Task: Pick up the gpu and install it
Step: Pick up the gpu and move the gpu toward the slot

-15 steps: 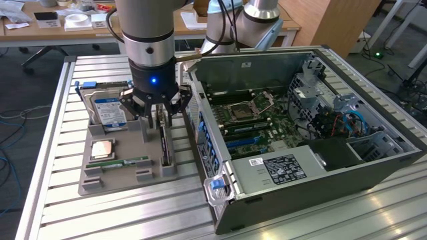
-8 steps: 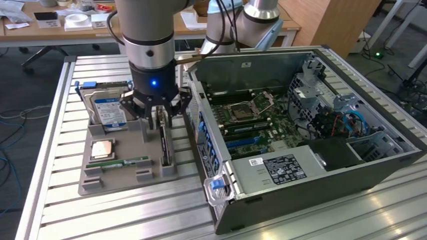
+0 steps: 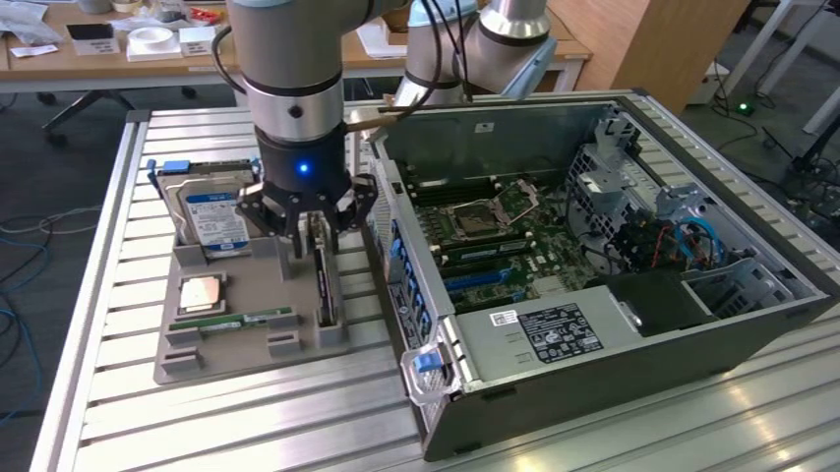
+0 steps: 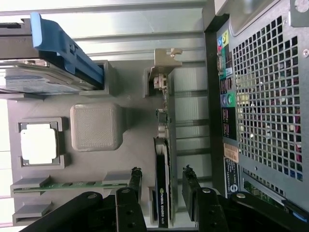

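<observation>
Black tool [image 3: 319,246] open over a ribbed aluminium desk [image 3: 197,418].
The thin dark gpu card [image 3: 325,292] stands on edge in a grey plastic holder [image 3: 236,359], between the spread fingers [image 4: 136,186], beside an open computer case [image 3: 683,329].

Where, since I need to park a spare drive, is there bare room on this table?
Bare slatted table lies on the camera side of the grey holder tray and on the exterior view's left of it. Crowded: the narrow strip between tray and computer case, where the open fingers straddle the gpu.
</observation>
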Controlling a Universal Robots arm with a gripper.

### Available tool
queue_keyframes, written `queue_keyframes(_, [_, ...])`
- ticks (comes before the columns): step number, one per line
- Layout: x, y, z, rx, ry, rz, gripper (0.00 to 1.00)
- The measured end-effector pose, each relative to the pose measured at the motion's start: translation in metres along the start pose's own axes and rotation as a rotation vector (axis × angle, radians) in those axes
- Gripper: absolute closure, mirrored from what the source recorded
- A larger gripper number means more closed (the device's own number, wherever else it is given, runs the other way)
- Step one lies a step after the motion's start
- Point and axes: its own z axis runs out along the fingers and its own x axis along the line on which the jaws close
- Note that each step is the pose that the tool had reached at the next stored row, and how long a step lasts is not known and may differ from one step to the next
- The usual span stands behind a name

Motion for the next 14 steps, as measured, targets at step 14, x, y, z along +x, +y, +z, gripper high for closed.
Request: queue_keyframes(14, [0.0,-0.0006,0.0137,0.0002,0.0002,0.0,0.53])
